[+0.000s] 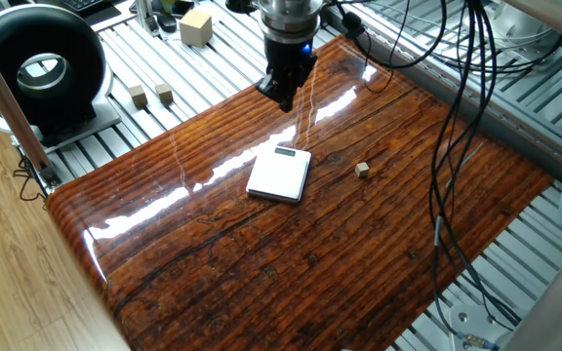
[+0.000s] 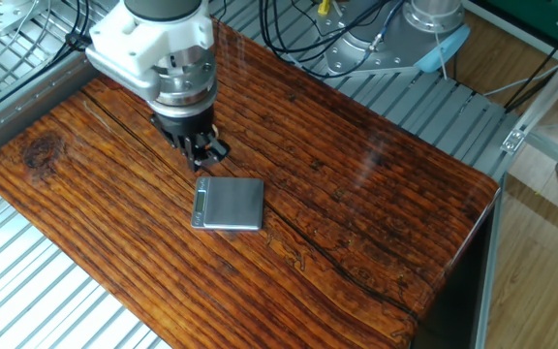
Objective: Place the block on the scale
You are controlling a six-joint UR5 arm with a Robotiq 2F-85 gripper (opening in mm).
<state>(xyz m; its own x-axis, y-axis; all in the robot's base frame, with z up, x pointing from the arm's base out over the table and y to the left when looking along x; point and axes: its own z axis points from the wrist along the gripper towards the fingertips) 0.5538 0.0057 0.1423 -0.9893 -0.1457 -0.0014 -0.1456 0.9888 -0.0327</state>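
The block (image 1: 362, 170) is a tiny tan cube lying on the wooden tabletop (image 1: 291, 263), to the right of the scale. The scale (image 1: 279, 174) is flat and white, with its dark display strip at the far end, near the middle of the board; it also shows in the other fixed view (image 2: 229, 204). My gripper (image 1: 283, 102) points down above the far edge of the board, beyond the scale, apart from scale and block. Its fingers look closed together and empty. In the other fixed view the gripper (image 2: 207, 153) hangs just behind the scale and hides the block.
A black ring-shaped device (image 1: 42, 68) stands at the far left. A larger pale cube (image 1: 195, 27) and two tan cubes (image 1: 150, 95) lie on the metal slats behind the board. Black cables (image 1: 457, 146) hang over the right side.
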